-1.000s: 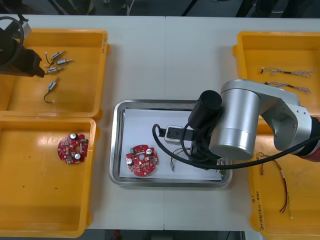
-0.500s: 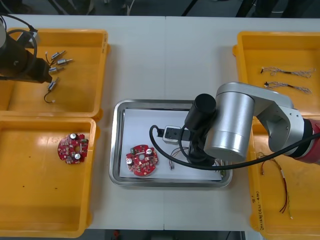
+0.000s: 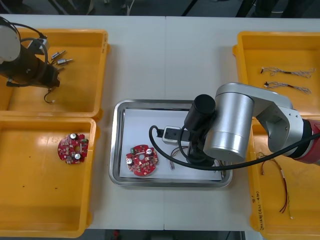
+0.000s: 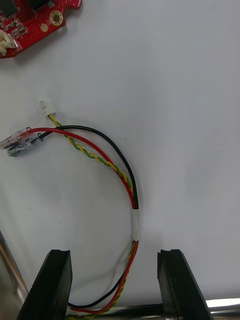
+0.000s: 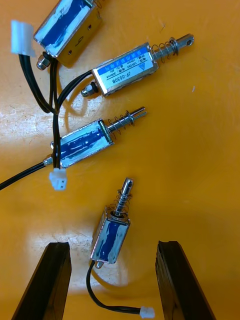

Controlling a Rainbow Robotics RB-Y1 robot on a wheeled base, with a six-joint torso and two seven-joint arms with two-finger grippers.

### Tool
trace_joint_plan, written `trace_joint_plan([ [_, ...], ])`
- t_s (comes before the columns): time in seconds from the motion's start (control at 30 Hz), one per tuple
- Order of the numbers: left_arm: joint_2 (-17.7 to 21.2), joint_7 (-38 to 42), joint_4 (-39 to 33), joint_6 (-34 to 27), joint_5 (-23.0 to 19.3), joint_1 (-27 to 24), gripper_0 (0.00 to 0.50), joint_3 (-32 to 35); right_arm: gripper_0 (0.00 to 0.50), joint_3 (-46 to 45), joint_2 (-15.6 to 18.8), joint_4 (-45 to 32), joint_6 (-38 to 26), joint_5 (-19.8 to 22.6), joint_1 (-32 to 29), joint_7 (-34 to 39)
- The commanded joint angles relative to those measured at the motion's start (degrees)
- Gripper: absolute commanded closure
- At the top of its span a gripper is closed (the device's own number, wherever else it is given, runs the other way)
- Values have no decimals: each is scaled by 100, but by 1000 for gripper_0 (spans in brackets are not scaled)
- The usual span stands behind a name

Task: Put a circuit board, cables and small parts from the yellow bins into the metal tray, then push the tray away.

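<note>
Light table point(image 3: 165, 55) before you: the metal tray point(image 3: 116, 145) sits at its centre, with a red circuit board point(image 3: 142, 160) at 8 o'clock inside it. Your right gripper point(image 4: 112, 255) hangs over the tray's 4 o'clock side, fingers spread wide, and the red and yellow cable point(image 4: 120, 172) lies loose between them. At 10 o'clock your left gripper point(image 5: 112, 247) hovers in a yellow bin point(image 3: 80, 90), fingers apart on either side of one small metal part point(image 5: 112, 232), not touching it.

A: Bright?
B: Bright, even, overhead; soft shadow beneath the right arm point(image 3: 235, 125).
A: Glare?
B: On the metal tray point(image 4: 220, 303) rim, five o'clock in the right wrist view; pale sheen on the yellow bin point(image 5: 200, 175).
</note>
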State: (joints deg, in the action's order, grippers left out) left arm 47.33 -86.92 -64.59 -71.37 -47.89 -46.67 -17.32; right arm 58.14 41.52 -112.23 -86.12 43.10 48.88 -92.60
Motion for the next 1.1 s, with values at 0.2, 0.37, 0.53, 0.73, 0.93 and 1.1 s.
trace_joint_plan([
  [0.2, -233, -704, 289, 378, 104, -281, 0, -35, 0, -250, -73, -309, -212, 120, -27, 330],
  [0.37, -260, -765, 412, 545, 113, -281, 0, -149, 0, -672, -73, -678, -775, 217, -19, 374],
  [0.53, -251, -800, 500, 659, 95, -281, 0, -210, 0, -1164, -65, -1012, -1329, 594, 34, 444],
  [0.73, -251, -809, 509, 659, 78, -281, 0, -219, 0, -1762, 14, -1293, -1909, 937, 131, 515],
  [0.93, -251, -783, 509, 650, 78, -281, 500, -237, 0, -2553, 137, -1355, -2388, 1473, 263, 567],
  [1.1, -251, -783, 509, 650, 87, -246, 500, -237, 0, -3133, 269, -1355, -2388, 1860, 403, 620],
])
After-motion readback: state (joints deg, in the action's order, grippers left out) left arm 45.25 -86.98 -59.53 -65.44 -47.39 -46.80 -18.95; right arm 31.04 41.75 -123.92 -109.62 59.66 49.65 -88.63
